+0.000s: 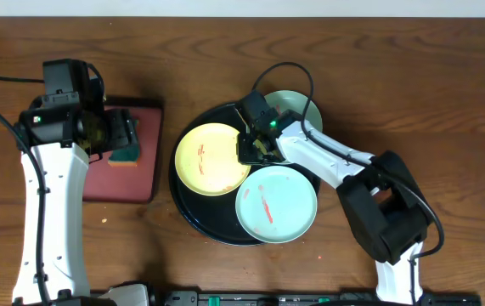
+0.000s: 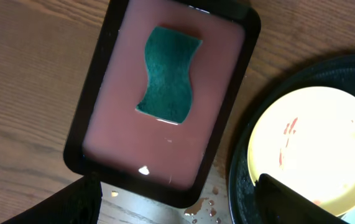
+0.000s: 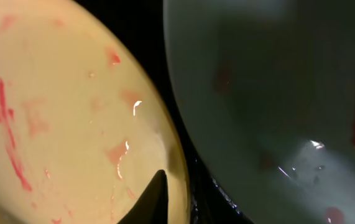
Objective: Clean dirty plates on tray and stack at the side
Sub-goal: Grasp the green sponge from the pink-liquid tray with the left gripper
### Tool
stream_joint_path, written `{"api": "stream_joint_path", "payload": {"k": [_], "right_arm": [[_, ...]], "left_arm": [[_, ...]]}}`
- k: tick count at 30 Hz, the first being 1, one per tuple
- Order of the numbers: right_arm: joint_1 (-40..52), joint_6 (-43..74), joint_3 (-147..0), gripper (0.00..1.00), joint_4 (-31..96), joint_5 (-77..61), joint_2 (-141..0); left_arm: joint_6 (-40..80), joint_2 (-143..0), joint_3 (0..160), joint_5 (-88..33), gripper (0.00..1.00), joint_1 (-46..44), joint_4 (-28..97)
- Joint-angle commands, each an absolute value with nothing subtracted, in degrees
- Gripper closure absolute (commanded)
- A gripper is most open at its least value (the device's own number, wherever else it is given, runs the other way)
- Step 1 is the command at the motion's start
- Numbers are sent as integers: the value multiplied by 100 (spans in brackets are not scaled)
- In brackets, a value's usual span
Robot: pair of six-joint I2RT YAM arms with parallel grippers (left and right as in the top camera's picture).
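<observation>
The tray (image 1: 183, 208) sits mid-counter (image 1: 446, 102), and its three plates nearly fill it. The yellow plate (image 1: 212, 157) lies at 9 o'clock, the near mint plate (image 1: 276, 204) at 5 o'clock and the far mint plate (image 1: 297, 104) at 1 o'clock, half under the right arm. Only thin black gaps show between rims.

The right gripper (image 1: 255, 149) hangs low at the yellow plate's 3 o'clock edge. One dark fingertip (image 3: 154, 198) is over that rim, and its jaws are nearly shut, though I cannot tell whether they are moving.

The left gripper (image 1: 121, 136) hovers over the red tray (image 1: 132, 189) with jaws spread wide and nothing in them. The sponge (image 2: 169, 73) lies flat there. A narrow strip of counter separates the two trays.
</observation>
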State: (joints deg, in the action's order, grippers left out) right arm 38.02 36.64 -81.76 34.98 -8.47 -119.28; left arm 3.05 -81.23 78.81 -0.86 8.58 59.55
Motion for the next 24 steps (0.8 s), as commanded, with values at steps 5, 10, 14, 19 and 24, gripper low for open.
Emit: {"api": "stream_joint_path", "payload": {"k": [5,10,14,19,24], "right_arm": [[3872,3726,-8302,99,3492,-755,-12167],[3872,3697,-8302,99,3489,-753,-12164],[3872,3568,-8305,99,3485,-760,-12164],[3872,3507,-8305,99,3426,-799,-12164],[3872,3476,-8305,99,3422,-799,-12164]], "left_arm": [[362,-8344,7972,8,20,878,5920],[215,-8805,7972,8,21,878,5878],[174,-9220,7972,8,21,878,5767],[-158,-9668,7972,8,21,878,5553],[-856,-10132,7972,10,32,884,5172]]}}
